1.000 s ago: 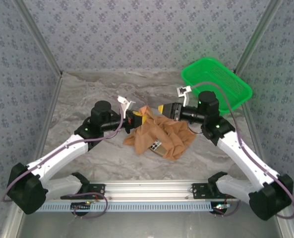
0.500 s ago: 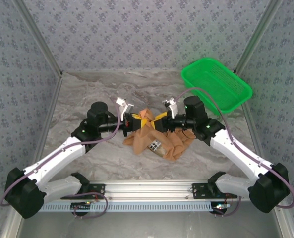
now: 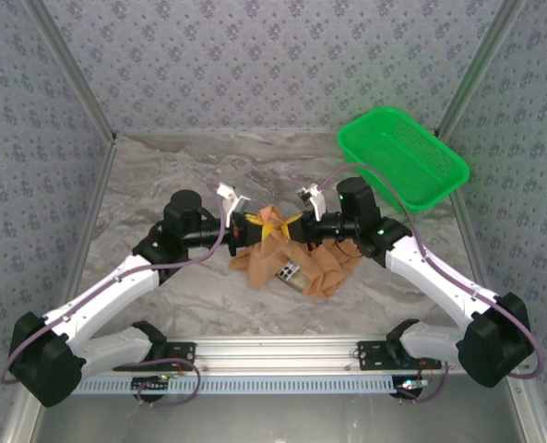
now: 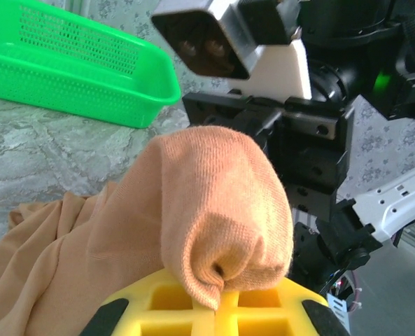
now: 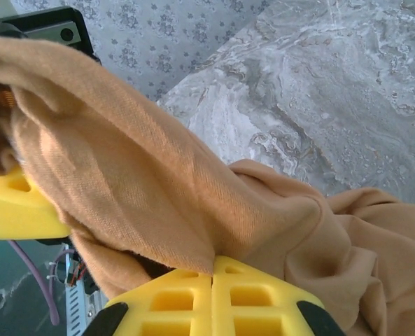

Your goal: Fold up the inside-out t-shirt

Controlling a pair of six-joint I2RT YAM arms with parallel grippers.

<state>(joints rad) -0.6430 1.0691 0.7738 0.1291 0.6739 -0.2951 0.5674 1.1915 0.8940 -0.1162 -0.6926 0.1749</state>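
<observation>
Since a second ago, the right gripper [image 3: 294,224] has come down from above the shirt's far middle part and closed. We now see it nose to nose with the left gripper [image 3: 257,224], which has hardly shifted. From above, both sit over the far part of the shirt [image 3: 321,265], a crumpled heap around the middle of the table [image 3: 162,175], a little closer to the near edge than to the far one. A pale label [image 3: 289,271] shows on the heap's near side. The basket [image 3: 402,155] stands at the far right corner, well apart from the cloth.

We cannot judge the grips from overhead; the wrist views settle them. In the left wrist view the left gripper [image 4: 215,306] is clenched on a rolled fold of shirt [image 4: 221,203] that bulges up from between its fingertips. The right arm's wrist camera [image 4: 242,42] sits close behind the fold, and the basket [image 4: 74,66] lies beyond at the upper left. In the right wrist view the right gripper [image 5: 213,297] is pinched on a taut band of shirt [image 5: 144,175]. That band runs up and left from the fingertips and drapes over a yellow finger [image 5: 15,203] of the left arm. To the right, the rest of the cloth lies slack on the table [image 5: 333,84].
</observation>
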